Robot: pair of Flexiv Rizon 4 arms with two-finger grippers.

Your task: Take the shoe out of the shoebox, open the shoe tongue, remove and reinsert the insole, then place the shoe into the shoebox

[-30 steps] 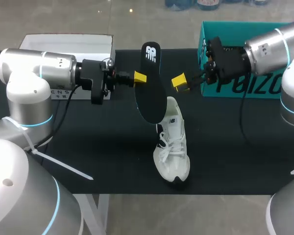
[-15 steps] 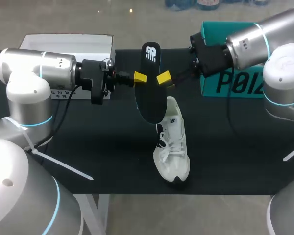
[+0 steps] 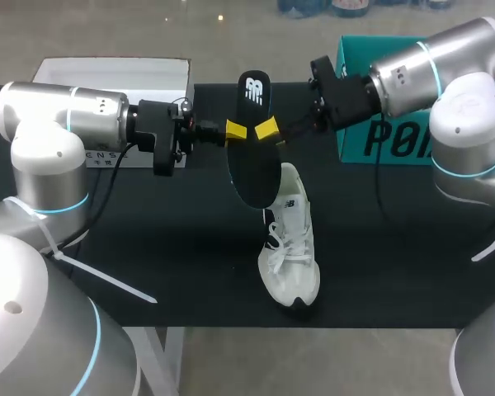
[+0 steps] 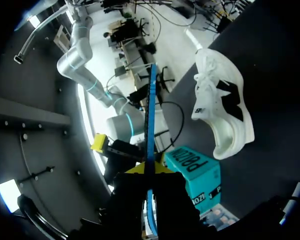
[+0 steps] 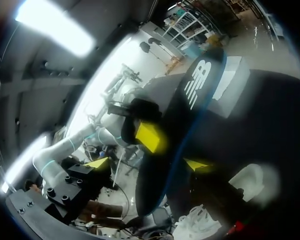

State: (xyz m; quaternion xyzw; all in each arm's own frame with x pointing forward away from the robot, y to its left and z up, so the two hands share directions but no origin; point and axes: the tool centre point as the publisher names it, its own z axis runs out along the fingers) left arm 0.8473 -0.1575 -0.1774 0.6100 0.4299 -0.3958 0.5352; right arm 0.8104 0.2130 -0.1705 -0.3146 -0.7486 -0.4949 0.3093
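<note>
Insole (image 3: pixel 254 157) hangs roughly level high over the table, its near end well above the shoe (image 3: pixel 290 247), clear of the heel opening. That pose probably lines it up for sliding back in. Above the shoe, the left gripper (image 3: pixel 236 130) pinches one long edge, fingers closed tight on the thin foam. The right gripper (image 3: pixel 267 130) sits at the opposite edge, fingers spread wide astride the insole without clamping, likely there to steady or guide it. The shoe lies on the table (image 3: pixel 165 247), with the shoebox (image 3: pixel 396 140) beyond it.
</note>
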